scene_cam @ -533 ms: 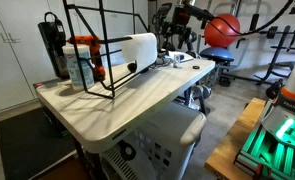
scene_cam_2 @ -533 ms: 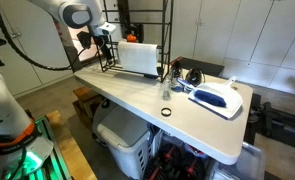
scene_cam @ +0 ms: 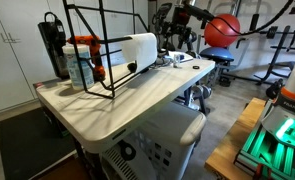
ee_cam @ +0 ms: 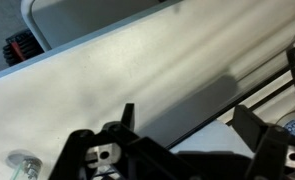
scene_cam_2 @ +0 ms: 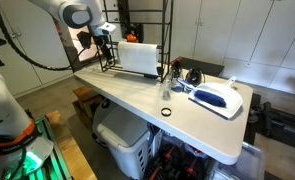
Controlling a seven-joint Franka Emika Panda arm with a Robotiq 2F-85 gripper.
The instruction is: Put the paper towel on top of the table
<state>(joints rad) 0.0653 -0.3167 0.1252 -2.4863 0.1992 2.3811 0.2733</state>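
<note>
A cream table (scene_cam: 87, 110) bears a black wire rack (scene_cam: 107, 42) that cradles the paper towel (scene_cam: 139, 47) on its side, off the tabletop. At the roll's 9 o'clock the gripper (scene_cam_2: 105, 47) hovers, jaws spread and empty (seemingly to reach in).

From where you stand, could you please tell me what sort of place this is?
Probably a garage or home gym used as a workshop: a red exercise ball, a bare concrete floor and a large work table.
</note>
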